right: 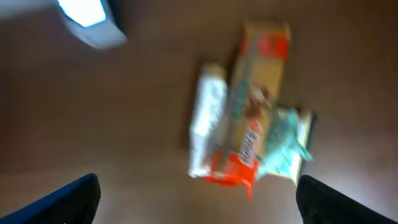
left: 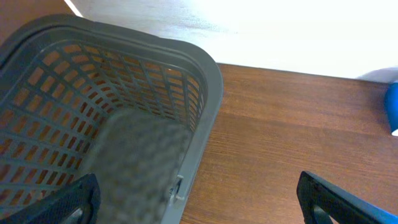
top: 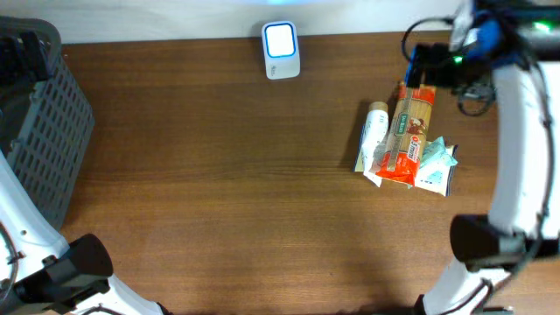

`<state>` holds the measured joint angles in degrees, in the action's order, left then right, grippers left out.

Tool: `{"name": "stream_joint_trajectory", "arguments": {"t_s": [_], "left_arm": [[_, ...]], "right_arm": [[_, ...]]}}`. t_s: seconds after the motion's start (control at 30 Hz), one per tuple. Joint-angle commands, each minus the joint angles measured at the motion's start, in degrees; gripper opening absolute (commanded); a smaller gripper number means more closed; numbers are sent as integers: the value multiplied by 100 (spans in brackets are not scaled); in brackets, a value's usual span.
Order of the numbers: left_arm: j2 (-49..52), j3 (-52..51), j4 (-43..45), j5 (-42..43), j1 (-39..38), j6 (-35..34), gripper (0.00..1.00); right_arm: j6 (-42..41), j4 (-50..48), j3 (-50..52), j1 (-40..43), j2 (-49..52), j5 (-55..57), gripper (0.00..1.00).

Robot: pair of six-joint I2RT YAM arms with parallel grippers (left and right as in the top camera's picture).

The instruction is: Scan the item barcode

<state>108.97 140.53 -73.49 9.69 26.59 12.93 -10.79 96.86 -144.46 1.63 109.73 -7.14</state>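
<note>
Three items lie in a pile at the right of the table: an orange and tan pasta pack (top: 411, 131) on top, a white tube (top: 374, 131) to its left, a teal packet (top: 437, 162) to its right. The blurred right wrist view shows the pasta pack (right: 255, 124), the tube (right: 208, 121) and the packet (right: 286, 140) below the camera. My right gripper (top: 427, 66) hovers over the pile's far end; it (right: 202, 205) is open and holds nothing. The white scanner (top: 280, 48), its face lit blue, stands at the table's far edge (right: 90, 18). My left gripper (left: 199, 205) is open and empty over the basket's rim.
A grey mesh basket (top: 44, 131) stands at the left edge of the table, and it fills the left half of the left wrist view. The right arm's white links (top: 521, 149) run down the right side. Bare wood (top: 219, 175) lies between basket and pile.
</note>
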Motion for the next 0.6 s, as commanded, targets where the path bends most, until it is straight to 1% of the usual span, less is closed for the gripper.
{"name": "stream_joint_trajectory", "arguments": {"t_s": [0.0, 0.07, 0.1, 0.13, 0.2, 0.27, 0.3, 0.33, 0.37, 0.4, 0.43, 0.47, 0.5, 0.53, 0.57], "left_arm": [[-46, 72, 11, 59, 11, 85, 99], [-46, 72, 11, 61, 11, 85, 99], [-46, 72, 11, 61, 11, 85, 99], [-46, 72, 11, 61, 11, 85, 99], [-46, 72, 11, 61, 11, 85, 99], [-46, 72, 11, 61, 11, 85, 99], [-46, 72, 11, 61, 11, 85, 99], [-46, 72, 11, 61, 11, 85, 99], [-46, 72, 11, 61, 11, 85, 99], [-46, 72, 11, 61, 11, 85, 99], [-46, 72, 11, 61, 11, 85, 99], [-46, 72, 11, 59, 11, 85, 99], [-46, 72, 11, 61, 11, 85, 99], [-46, 72, 11, 61, 11, 85, 99], [-46, 72, 11, 61, 11, 85, 99]], "right_arm": [[-44, 46, -656, -15, -614, -514, 99], [-44, 46, -686, -4, -1329, -461, 99], [-44, 44, -686, -4, -1840, -278, 99], [-44, 46, -684, -7, -2343, 160, 99], [42, 46, -682, -7, -2822, 772, 99], [256, -83, -339, 2, -3307, 1088, 99], [442, -501, 291, 2, -3713, 1086, 99], [452, -1237, 1316, 0, -4216, 1082, 99], [455, -1692, 1987, 0, -4557, 1082, 99], [459, -2358, 2946, 2, -4994, 1091, 99], [457, -3215, 4232, 2, -5580, 1084, 98], [457, -4354, 5755, 2, -6290, 1084, 99], [455, -5263, 6924, 0, -6872, 1082, 99], [455, -5897, 7735, 2, -7285, 1082, 99], [455, -6756, 8819, 2, -7844, 1051, 99]]}}
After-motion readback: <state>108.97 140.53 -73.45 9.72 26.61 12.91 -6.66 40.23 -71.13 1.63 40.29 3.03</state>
